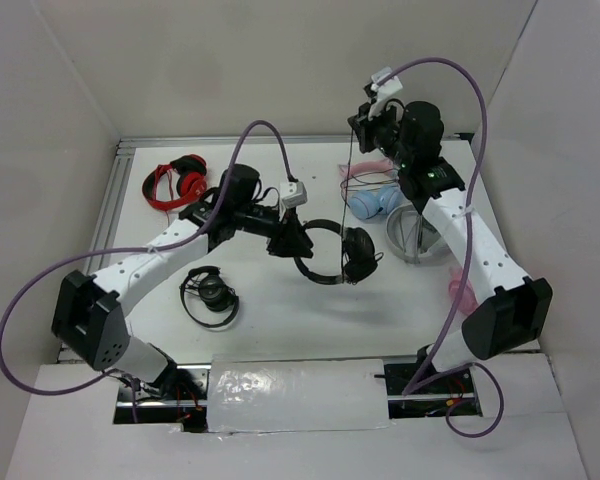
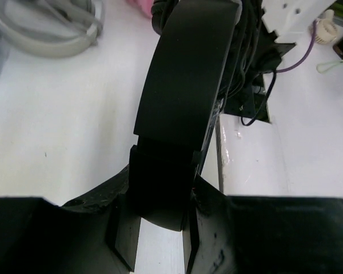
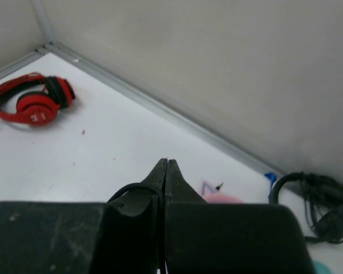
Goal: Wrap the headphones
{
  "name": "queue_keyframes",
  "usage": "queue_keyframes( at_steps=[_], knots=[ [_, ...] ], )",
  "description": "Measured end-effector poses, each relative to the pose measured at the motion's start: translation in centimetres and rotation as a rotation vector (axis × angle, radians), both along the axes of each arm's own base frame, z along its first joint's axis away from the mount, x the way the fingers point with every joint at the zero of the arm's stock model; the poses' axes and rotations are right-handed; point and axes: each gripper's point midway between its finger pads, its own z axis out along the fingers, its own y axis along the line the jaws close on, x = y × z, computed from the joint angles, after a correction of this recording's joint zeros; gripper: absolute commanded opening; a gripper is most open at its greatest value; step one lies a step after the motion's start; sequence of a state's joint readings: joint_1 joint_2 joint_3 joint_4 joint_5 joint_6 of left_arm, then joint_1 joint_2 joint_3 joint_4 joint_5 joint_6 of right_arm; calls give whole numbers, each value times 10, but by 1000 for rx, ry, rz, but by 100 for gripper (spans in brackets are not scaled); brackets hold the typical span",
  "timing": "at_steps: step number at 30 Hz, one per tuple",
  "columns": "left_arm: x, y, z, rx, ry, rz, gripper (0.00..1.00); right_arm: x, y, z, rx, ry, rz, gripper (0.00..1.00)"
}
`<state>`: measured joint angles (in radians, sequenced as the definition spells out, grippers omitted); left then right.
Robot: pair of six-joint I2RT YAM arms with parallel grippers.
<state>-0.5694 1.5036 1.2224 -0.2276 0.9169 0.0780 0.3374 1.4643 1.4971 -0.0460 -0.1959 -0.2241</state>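
The black headphones (image 1: 332, 252) hang just above the middle of the table, one round ear pad (image 1: 359, 254) on the right. My left gripper (image 1: 289, 243) is shut on their headband (image 2: 183, 85), which fills the left wrist view and passes between the jaws of that gripper (image 2: 163, 228). Their thin black cable (image 1: 351, 190) runs straight up to my right gripper (image 1: 366, 124), raised high near the back wall. In the right wrist view that gripper (image 3: 167, 164) is shut, with the cable (image 3: 131, 186) looping over its left finger.
A red pair (image 1: 177, 183) lies at the back left. A compact black pair (image 1: 210, 295) sits near the left arm. A light blue pair (image 1: 373, 203), a pink pair, and a grey pair (image 1: 417, 235) crowd the back right. Another black pair (image 3: 326, 211) lies by the back wall.
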Motion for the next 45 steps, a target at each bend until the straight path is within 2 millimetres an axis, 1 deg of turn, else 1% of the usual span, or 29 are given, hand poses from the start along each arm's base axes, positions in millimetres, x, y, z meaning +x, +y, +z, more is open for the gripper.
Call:
queue_keyframes(
  at_steps=[2,4,5,6,9,10,12,15,17,20,21,23,25,27,30,33,34,36,39,40,42,45],
  knots=[
    [-9,2,15,-38,-35,-23,0,4,-8,-17,36,51,15,0],
    [-16,7,31,-72,-69,-33,0,6,-15,-39,69,108,33,0],
    [-19,9,39,-89,-85,-37,0,5,-16,-52,81,137,47,0],
    [-22,10,48,-105,-103,-40,0,3,-15,-69,94,174,72,0],
    [-30,13,73,-155,-125,-31,0,-17,-4,-130,148,312,157,0],
    [-31,14,78,-165,-117,-24,0,-25,0,-147,166,348,180,0],
    [-29,17,88,-187,-82,-2,0,-49,9,-181,196,434,226,0],
    [-19,25,103,-217,-41,26,0,-79,15,-206,228,482,263,0],
    [-9,31,115,-240,-24,49,0,-94,17,-211,250,481,279,0],
    [11,39,131,-274,11,103,0,-111,22,-211,270,458,308,0],
    [16,42,133,-281,28,117,0,-113,24,-208,275,445,310,0],
    [28,44,135,-288,64,148,0,-126,30,-208,274,435,330,0],
    [43,44,135,-289,99,196,0,-138,35,-206,270,425,342,0],
    [59,44,133,-287,130,256,0,-147,37,-200,265,406,338,0],
    [79,43,121,-275,173,344,0,-157,40,-184,257,362,339,0],
    [102,43,104,-238,182,481,0,-164,43,-176,226,362,336,0],
    [102,39,101,-231,187,480,0,-164,44,-172,214,366,334,0],
    [108,35,91,-210,178,511,0,-163,45,-169,188,436,321,0],
    [113,32,73,-182,164,527,0,-151,52,-145,174,510,310,0],
    [113,31,65,-172,162,528,0,-148,54,-141,171,530,306,0],
    [112,32,49,-151,178,530,0,-149,53,-145,160,582,289,0],
    [113,30,30,-119,188,513,0,-155,42,-169,128,694,223,0]
  ],
)
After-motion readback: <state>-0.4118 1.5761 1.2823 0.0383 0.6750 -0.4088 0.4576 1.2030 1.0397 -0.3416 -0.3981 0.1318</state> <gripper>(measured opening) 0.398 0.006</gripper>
